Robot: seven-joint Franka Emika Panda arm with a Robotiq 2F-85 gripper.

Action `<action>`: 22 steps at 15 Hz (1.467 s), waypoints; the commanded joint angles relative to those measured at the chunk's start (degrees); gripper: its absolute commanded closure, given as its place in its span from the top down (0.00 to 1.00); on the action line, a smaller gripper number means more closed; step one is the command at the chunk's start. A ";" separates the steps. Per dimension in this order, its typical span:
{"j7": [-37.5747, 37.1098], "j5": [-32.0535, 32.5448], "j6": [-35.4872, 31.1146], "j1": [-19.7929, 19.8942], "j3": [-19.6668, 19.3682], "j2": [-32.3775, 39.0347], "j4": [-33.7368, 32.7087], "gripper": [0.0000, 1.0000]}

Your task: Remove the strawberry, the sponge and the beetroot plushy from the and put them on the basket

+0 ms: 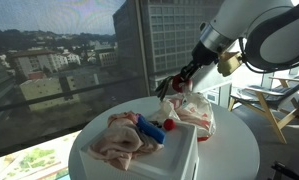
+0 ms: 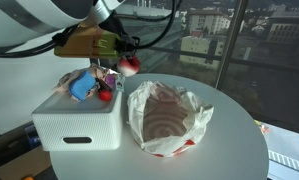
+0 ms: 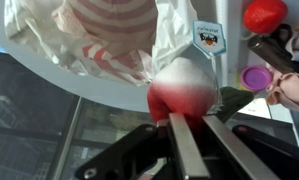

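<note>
My gripper (image 3: 189, 122) is shut on the beetroot plushy (image 3: 184, 88), a red and white soft ball with a dark green leaf. It holds the plushy in the air between the white box and the striped plastic bag, as both exterior views show (image 1: 175, 86) (image 2: 126, 62). The blue sponge (image 2: 83, 87) (image 1: 149, 130) lies on top of the white box (image 2: 79, 128). The red strawberry (image 2: 106, 96) (image 1: 169, 125) sits at the box's edge nearest the bag; it also shows in the wrist view (image 3: 264, 15).
A pink plush cloth (image 1: 117, 138) lies on the white box (image 1: 179, 155). The red-and-white striped plastic bag (image 2: 169, 115) (image 1: 196, 110) (image 3: 109, 30) stands open on the round white table (image 2: 229, 150). A purple disc (image 3: 256, 77) lies near the strawberry. Windows surround the table.
</note>
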State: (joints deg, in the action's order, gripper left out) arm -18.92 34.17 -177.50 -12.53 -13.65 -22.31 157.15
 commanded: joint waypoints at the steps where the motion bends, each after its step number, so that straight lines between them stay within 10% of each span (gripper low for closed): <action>1: 5.21 1.45 -3.42 -9.85 -6.09 -1.54 -0.01 0.12; 9: 19.59 -1.07 5.65 -43.07 -30.56 -7.77 -0.03 0.12; 22: 24.64 0.12 17.50 -43.90 -35.42 -19.57 -0.04 0.99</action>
State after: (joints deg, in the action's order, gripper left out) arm 5.60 33.56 -162.80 -56.61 -49.03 -38.50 157.12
